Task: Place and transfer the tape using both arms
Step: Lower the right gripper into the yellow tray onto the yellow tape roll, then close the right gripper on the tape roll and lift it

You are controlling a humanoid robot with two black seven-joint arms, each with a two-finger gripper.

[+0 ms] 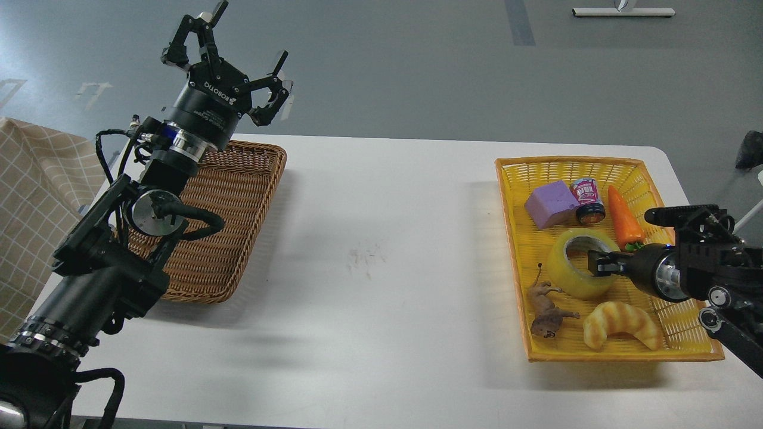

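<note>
The tape [569, 281], a yellowish translucent roll with a pale core, lies flat in the yellow basket [507, 196] at the right. My right gripper [599, 265] comes in from the right and sits low at the roll's right rim, over the edge of its hole. It looks small and dark, so I cannot tell its fingers apart. My left gripper [232, 53] is open and empty, raised high above the far corner of the brown wicker basket [238, 196] at the left.
The yellow basket also holds a purple block [551, 204], a small can [588, 201], a toy carrot [623, 217], a croissant toy [620, 322] and a brown animal figure [548, 311]. A checked cloth [30, 196] hangs at the far left.
</note>
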